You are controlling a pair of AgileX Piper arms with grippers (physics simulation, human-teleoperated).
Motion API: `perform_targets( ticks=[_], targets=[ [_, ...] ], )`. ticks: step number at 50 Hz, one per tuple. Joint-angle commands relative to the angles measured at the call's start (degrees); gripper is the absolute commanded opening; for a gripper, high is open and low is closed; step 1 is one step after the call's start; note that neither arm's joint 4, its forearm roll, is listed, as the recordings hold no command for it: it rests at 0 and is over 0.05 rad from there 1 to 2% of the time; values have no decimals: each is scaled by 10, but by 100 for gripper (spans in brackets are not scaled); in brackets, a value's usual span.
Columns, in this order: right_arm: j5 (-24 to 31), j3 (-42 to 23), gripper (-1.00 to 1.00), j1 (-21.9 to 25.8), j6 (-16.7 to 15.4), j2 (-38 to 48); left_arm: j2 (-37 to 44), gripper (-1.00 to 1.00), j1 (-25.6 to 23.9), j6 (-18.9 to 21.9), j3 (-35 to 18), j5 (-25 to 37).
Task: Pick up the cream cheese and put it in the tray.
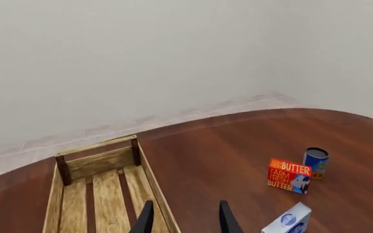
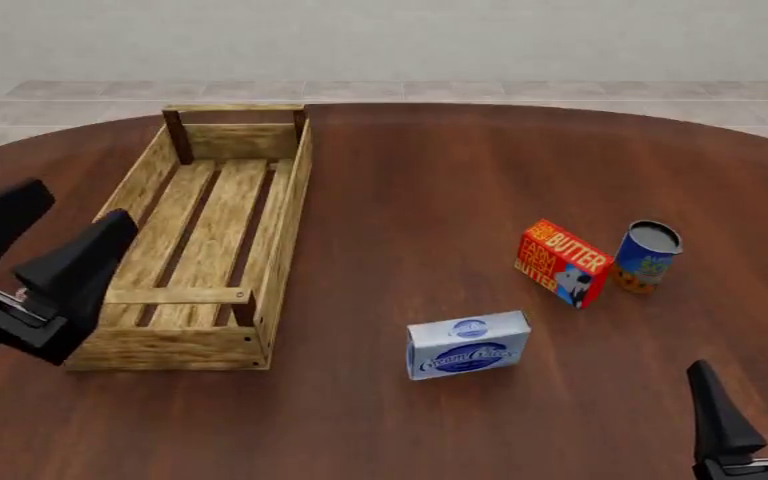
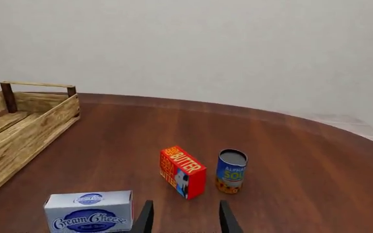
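**Cheese sits ahead and to the left of my right gripper**

My right gripper (image 2: pixel 755 415) hangs low at the near right of the table, fingers parted with a clear gap between them and nothing held. From it the cheese (image 2: pixel 470 345) lies forward and off to the left, on the wood, apart from everything else. It rests on a long edge with its logo face turned toward me and its long axis running roughly crosswise to my reach, tilted slightly. In the right wrist view the cheese (image 3: pixel 91 212) shows just left of my fingers, near but not between them.

My left gripper (image 2: pixel 40 262) is also open and empty, hovering at the near end of the tray (image 2: pixel 281 215), with the cheese well off to its right. I judge the right arm nearer, so the pick falls to it: swing left and forward, then close across the box's thin dimension.

The butter (image 2: pixel 562 262) and the can (image 2: pixel 647 256) stand further ahead of my right gripper, beyond the cheese and clear of the line to it. The tray lies far to the left, past the cheese, so the carry would cross the middle of the table
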Motion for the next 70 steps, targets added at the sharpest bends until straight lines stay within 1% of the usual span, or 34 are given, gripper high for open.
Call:
perform_targets(
  ticks=[1,2,4,7,11,14,22,23,25,32,33,35,36,40,47,49,54,57,60,67,69,70],
  targets=[
    [3,0,100,4,3,0,95,100,-45,0,-25,-45],
    [3,1,100,4,2,1,105,100,-58,-15,-26,-52],
    [3,0,100,5,2,1,119,100,-57,-4,-32,-56],
    [3,0,100,5,5,2,140,100,-69,2,-43,-61],
    [3,0,100,6,7,3,159,100,-80,-2,-54,-62],
    [2,1,100,7,6,2,171,100,-91,15,-64,-61],
    [1,1,100,11,9,2,202,100,-110,26,-70,-65],
    [1,1,100,12,10,1,214,100,-132,43,-68,-69],
    [1,1,100,12,10,1,224,100,-136,36,-71,-66],
    [-3,1,100,15,12,0,260,100,-132,26,-93,-69],
    [-4,1,100,15,13,0,267,100,-133,18,-97,-67],
    [-5,1,100,18,13,0,281,100,-127,29,-103,-67],
    [-4,1,100,19,12,0,283,100,-130,21,-106,-68],
    [-4,1,100,18,12,0,292,100,-134,20,-113,-67],
    [-9,1,100,21,13,0,320,100,-148,34,-129,-63],
    [-9,1,100,21,14,0,330,100,-140,33,-131,-67],
    [-9,1,100,20,15,0,345,100,-153,37,-136,-66],
    [-8,1,100,21,12,0,355,100,-161,37,-141,-64],
    [-9,1,100,28,1,0,358,100,-166,37,-142,-66],
    [-8,1,100,26,3,0,372,100,-179,39,-151,-62],
    [-7,1,100,26,-7,0,378,100,-185,46,-158,-56],
    [-7,1,100,27,-7,0,379,100,-186,44,-159,-54]
  ],
)
